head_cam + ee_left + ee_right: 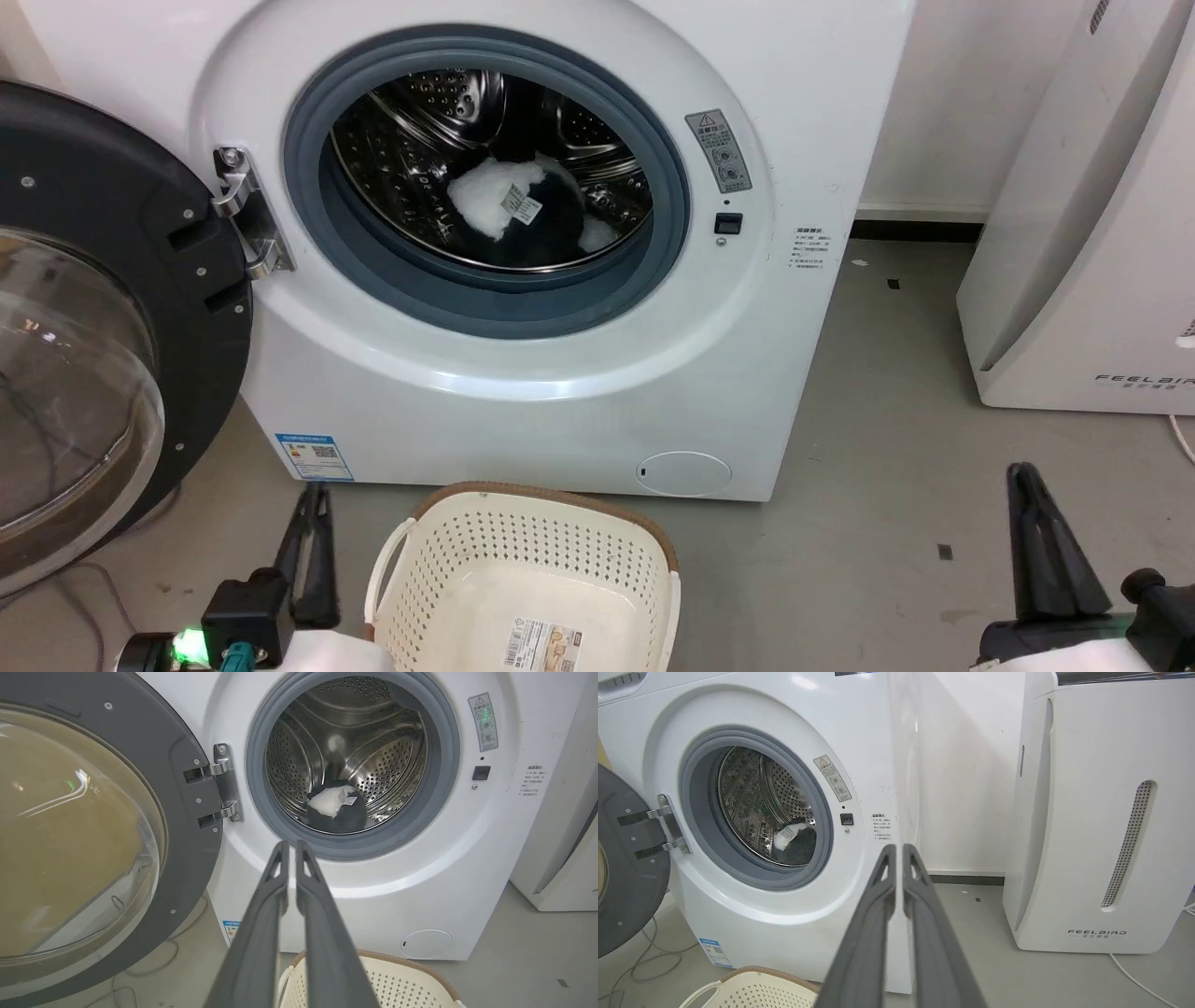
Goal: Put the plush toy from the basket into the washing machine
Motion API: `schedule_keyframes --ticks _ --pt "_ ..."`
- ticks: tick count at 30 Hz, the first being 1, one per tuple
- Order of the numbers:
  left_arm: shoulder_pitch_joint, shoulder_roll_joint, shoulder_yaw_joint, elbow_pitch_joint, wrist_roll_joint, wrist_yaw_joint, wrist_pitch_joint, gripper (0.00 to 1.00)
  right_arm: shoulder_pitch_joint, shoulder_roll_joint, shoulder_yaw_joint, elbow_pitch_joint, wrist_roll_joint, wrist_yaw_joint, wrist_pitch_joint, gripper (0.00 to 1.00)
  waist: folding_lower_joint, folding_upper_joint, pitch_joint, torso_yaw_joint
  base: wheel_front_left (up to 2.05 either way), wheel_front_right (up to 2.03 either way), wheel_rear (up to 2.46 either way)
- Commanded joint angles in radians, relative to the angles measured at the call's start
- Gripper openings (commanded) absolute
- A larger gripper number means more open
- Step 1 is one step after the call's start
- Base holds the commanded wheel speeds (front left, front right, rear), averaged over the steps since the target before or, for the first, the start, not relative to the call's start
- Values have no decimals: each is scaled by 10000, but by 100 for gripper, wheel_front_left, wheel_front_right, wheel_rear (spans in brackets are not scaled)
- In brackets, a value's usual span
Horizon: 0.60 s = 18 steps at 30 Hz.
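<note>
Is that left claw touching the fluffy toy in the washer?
Apart. The head view shows the left gripper low beside the basket, the plush toy up inside the washing machine.

Plush toy (332,805): beyond the left gripper (292,845) tips; face not discernible, tag print too small to read.
Basket (402,982): beneath those fingers, partly hidden by them, cut by the bottom edge.
Door (187,868): left of the fingers, cut at the frame's edge.

Left gripper (315,495) at eight o'clock and right gripper (1023,471) at four o'clock, fingers pressed together, pointing toward twelve.
</note>
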<state>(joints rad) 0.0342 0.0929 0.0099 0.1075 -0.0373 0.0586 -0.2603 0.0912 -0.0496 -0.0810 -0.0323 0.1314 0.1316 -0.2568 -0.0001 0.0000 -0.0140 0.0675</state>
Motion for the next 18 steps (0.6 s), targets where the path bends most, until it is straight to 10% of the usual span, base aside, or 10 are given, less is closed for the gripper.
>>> schedule_keyframes --ticks 1,18 --pt "-7 -9 -6 -20 8 -12 53 0 -19 0 15 7 -27 0 51 0 1 0 3 -12 0 0 0" --pt "-53 -66 -19 -166 58 -92 407 0 -143 -1 125 50 -205 -1 400 0 1 0 22 -104 0 0 0"
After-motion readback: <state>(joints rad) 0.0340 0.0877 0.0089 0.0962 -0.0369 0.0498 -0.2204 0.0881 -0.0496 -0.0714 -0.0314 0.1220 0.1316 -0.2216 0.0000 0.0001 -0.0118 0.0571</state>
